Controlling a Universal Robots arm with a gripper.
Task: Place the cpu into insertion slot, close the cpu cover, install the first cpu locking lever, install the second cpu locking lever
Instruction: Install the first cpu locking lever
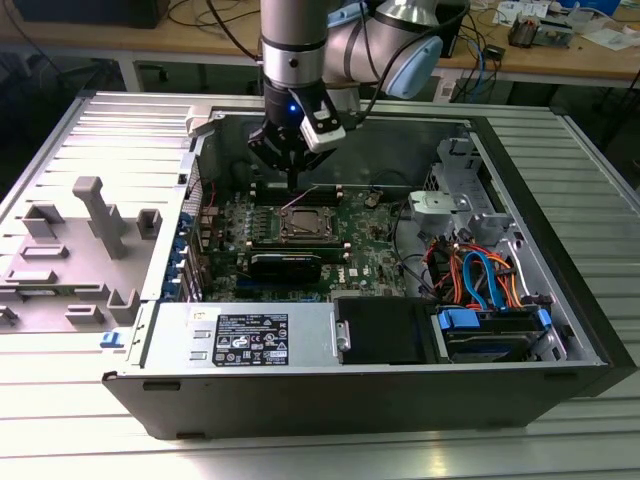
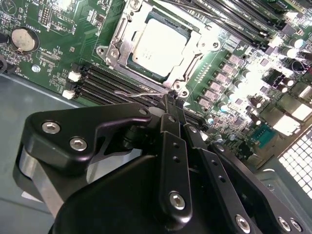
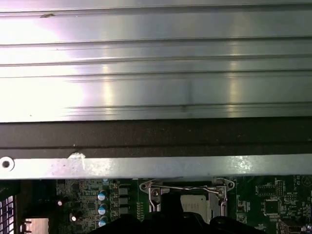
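The cpu (image 2: 158, 46) lies flat in the insertion slot (image 1: 303, 222) on the green motherboard (image 1: 365, 245). Its silvery top shows through the window of the cpu cover (image 2: 197, 51), which is folded down over it. A thin wire locking lever (image 2: 134, 92) stands raised beside the socket and reaches my gripper's tip. My gripper (image 2: 168, 100) hangs just above the socket's far edge (image 1: 292, 184), its fingers (image 2: 173, 146) pressed together. I cannot tell whether they pinch the wire or only touch it. In the first wrist view the lever (image 3: 187, 188) crosses above the cpu (image 3: 195, 202).
The motherboard sits deep in an open computer case (image 1: 150, 300) with tall metal walls. Black memory slots (image 2: 105, 83) run next to the socket. A drive cage with blue and orange cables (image 1: 480, 280) fills the exterior view's right. A grey plastic shroud (image 1: 90, 230) lies outside at the left.
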